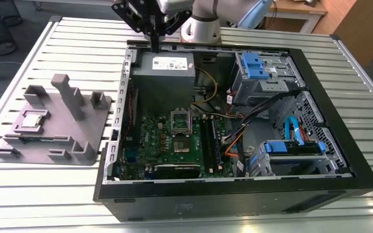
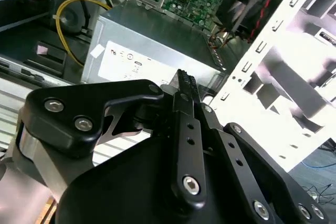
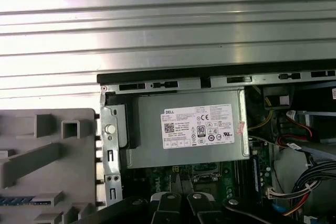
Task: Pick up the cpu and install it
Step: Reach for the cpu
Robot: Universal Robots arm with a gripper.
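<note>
Cpu [image 1: 33,120] lies flat, silver top up, in a pocket of the grey plastic tray [image 1: 76,145], which sits on the slatted metal table [image 1: 44,194] at the exterior view's left, outside the open computer case [image 1: 238,191]. The gripper [image 1: 154,47] is well apart from it, hanging from the arm [image 1: 206,19] at the far side of the case. It points straight down over the far edge of the grey power supply box [image 1: 163,73] with the white label. Its two slim black fingers [image 2: 184,85] are pressed together with nothing between them, as the second wrist view shows. The first wrist view looks down past the gripper onto the power supply box, with the green motherboard [image 3: 220,174] just beyond it and the tray off to one side.
</note>
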